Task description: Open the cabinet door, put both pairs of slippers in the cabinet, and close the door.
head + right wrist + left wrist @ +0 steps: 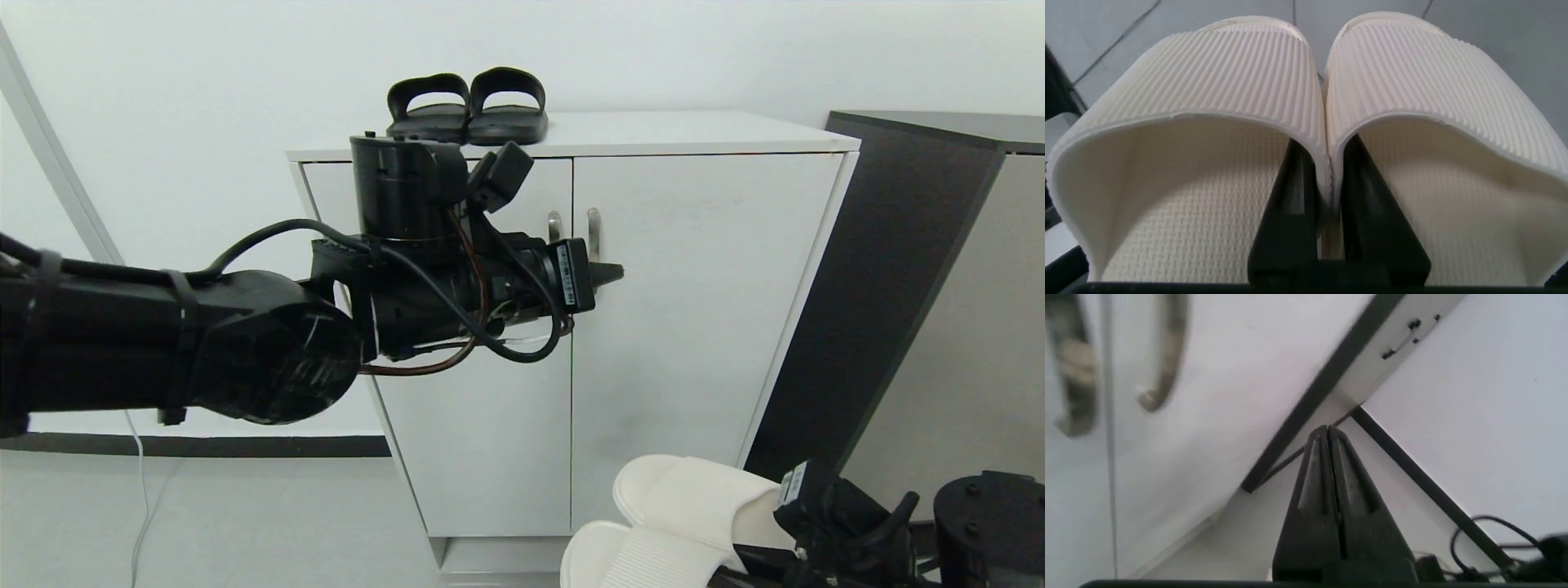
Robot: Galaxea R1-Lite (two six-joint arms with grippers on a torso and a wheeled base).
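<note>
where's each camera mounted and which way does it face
Head view: on the head, facing forward at the closed cabinet, black slippers on top; left arm crosses, left claw by the handles.
Left wrist view: on that wrist, looking past the shut left claw at the handles.
Right wrist view: on that wrist, looking along the right claw pinching the white slippers.
Shared: handles in head and left wrist views; white slippers in head and right wrist views.

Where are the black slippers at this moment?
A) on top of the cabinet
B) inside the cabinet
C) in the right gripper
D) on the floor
A: the black slippers sit side by side on top of the cabinet; the right gripper holds the white slippers.
</note>
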